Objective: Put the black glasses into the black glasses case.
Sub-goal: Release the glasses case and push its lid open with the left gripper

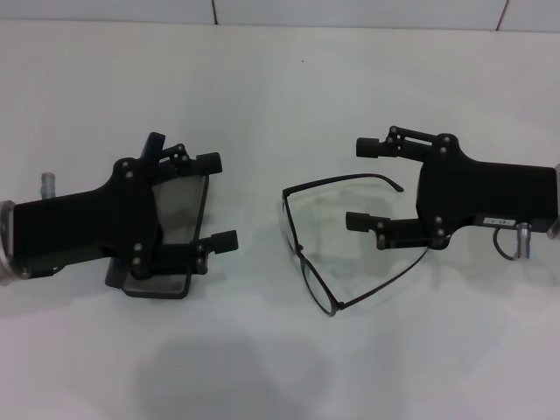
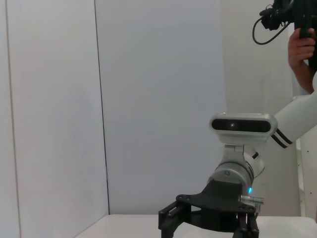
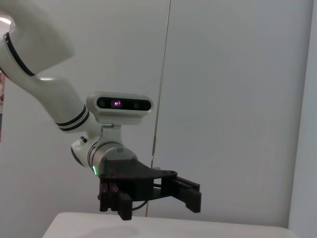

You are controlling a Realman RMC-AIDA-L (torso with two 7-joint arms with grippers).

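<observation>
The black glasses point(image 1: 302, 254) lie unfolded on the white table, lenses toward the middle and both temple arms reaching right. My right gripper point(image 1: 363, 184) stands open well above the table, and the end of the upper temple arm shows between its fingers without being touched. The lower temple arm passes under its lower finger. The black glasses case point(image 1: 179, 197) lies at the left with its grey lining showing, largely hidden beneath my left gripper point(image 1: 219, 201), which hovers open over it. Each wrist view shows only the other arm: the right arm point(image 2: 233, 173) and the left arm point(image 3: 106, 153).
The white table point(image 1: 289, 96) ends at a white panelled wall at the back. A person's hand point(image 2: 301, 47) holds a black cabled device high in the left wrist view.
</observation>
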